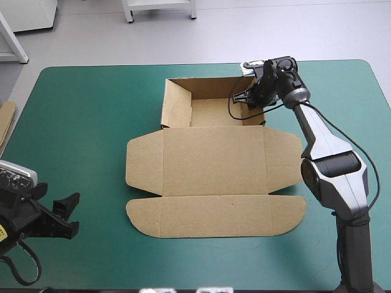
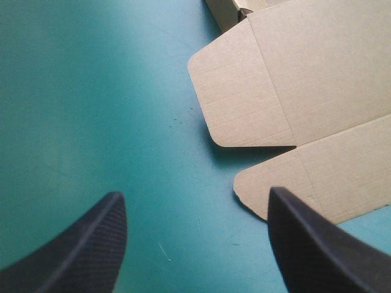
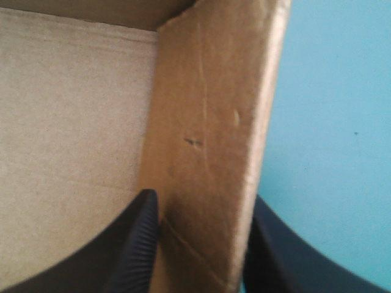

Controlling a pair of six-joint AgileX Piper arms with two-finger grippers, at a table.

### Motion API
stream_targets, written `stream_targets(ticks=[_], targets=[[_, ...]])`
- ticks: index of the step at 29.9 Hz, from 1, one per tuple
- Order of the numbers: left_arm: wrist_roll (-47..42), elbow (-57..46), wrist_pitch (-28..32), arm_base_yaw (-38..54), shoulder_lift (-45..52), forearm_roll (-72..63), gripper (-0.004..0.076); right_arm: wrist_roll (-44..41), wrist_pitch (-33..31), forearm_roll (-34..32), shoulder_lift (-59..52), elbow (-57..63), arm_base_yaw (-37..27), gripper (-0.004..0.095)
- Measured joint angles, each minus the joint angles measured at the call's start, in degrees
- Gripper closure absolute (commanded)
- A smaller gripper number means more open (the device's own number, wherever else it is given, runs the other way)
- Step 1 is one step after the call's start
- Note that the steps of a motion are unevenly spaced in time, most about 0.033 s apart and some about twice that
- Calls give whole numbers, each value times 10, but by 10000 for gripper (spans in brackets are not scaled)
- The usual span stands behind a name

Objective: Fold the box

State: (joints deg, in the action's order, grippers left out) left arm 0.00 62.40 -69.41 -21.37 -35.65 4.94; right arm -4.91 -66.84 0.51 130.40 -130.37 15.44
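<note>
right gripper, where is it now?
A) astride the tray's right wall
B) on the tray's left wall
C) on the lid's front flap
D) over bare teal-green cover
A: in the right wrist view the right gripper has one black finger inside the tray of the box and one outside, with the right wall between them.

One box; four fingers; one board edge.

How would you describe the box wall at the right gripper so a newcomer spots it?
On the teal-green table, the brown box lies mostly flat, with an open tray raised at its far end. The wall is the tray's side one nearest the right arm. Alone among the walls, it stands between the right gripper's fingers, one inside, one outside.
</note>
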Motion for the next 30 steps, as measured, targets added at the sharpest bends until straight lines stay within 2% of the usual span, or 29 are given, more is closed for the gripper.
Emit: stream_targets(ticks=[5, 9, 13, 18, 30], targets=[[0, 0, 0, 0, 0, 1, 250, 24, -6, 3, 0, -2, -14, 921], [0, 0, 0, 0, 0, 1, 251, 27, -30, -23, 0, -3, -33, 921], [0, 0, 0, 0, 0, 1, 251, 43, -34, -19, -10, 13, -71, 921], [0, 0, -2, 0, 0, 1, 251, 66, -32, -63, -43, 66, -122, 921], [0, 0, -8, 0, 0, 13, 251, 102, -34, -104, -93, 104, -312, 921]])
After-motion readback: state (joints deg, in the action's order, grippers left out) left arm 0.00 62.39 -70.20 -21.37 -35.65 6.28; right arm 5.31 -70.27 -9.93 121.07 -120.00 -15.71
